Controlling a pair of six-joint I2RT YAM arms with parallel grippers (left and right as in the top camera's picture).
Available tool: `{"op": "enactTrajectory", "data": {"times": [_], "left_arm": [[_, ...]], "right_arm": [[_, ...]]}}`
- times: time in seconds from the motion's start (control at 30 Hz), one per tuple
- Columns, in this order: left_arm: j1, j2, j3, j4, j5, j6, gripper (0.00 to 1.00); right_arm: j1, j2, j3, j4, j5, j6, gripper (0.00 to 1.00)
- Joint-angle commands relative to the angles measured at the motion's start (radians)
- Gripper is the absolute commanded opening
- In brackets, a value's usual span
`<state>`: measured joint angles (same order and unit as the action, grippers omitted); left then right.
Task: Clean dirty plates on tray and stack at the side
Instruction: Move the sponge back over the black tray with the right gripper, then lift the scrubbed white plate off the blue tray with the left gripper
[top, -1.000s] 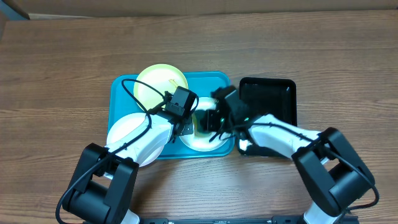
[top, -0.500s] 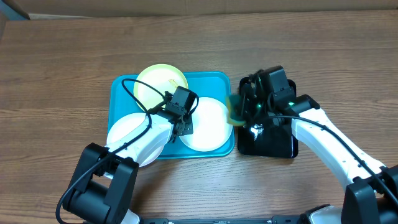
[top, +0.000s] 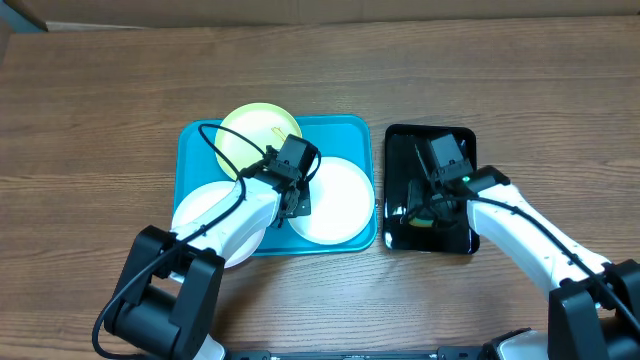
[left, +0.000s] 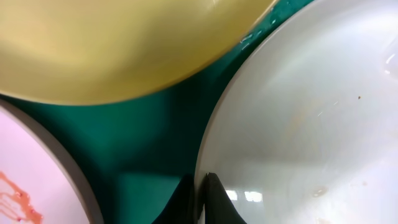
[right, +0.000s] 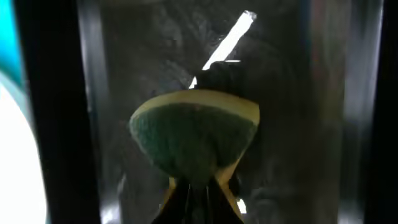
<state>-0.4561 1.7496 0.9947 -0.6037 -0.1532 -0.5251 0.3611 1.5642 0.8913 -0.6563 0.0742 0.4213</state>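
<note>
The right hand (right: 196, 190) has swung its clamped sponge (right: 194, 140) off the white plate (top: 338, 205) to over the black tray (top: 455, 140) — best lowered before release. The left hand (left: 200, 196) pinches that plate's rim, near-right in the turquoise tray (top: 350, 128) — hold it steady.

We counted three round flat plates: one white plate (top: 195, 215), another white plate (top: 338, 200), one pale yellow-green plate (top: 245, 130). We also counted one turquoise rectangular plastic tray (top: 340, 135), one glossy black tray (top: 400, 160) and one green-and-yellow sponge (right: 196, 137).

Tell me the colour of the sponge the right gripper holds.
The sponge is dark green on yellow, clearest in the right wrist view.
</note>
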Motion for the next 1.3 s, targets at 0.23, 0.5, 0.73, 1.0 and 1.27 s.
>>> {"op": "enactTrajectory", "data": {"times": [0.23,0.5,0.73,1.0,1.27], "left_arm": [[-0.003,0.034,0.124,-0.135,0.011,0.04,0.04],[-0.003,0.011,0.218,-0.252,-0.095,0.043,0.04],[-0.002,-0.032,0.254,-0.302,-0.168,0.054,0.04],[-0.001,-0.047,0.254,-0.336,-0.259,0.058,0.04],[-0.003,-0.132,0.254,-0.357,-0.356,0.057,0.04]], "right_arm": [[-0.004,0.002,-0.109,0.121,0.083,0.001,0.28],[-0.004,0.002,-0.109,0.135,0.083,0.002,0.53],[-0.014,0.002,-0.109,0.146,0.082,0.001,0.77],[-0.053,0.002,-0.109,0.136,0.081,0.001,0.86],[-0.064,0.002,-0.109,0.136,0.06,0.001,1.0]]}}
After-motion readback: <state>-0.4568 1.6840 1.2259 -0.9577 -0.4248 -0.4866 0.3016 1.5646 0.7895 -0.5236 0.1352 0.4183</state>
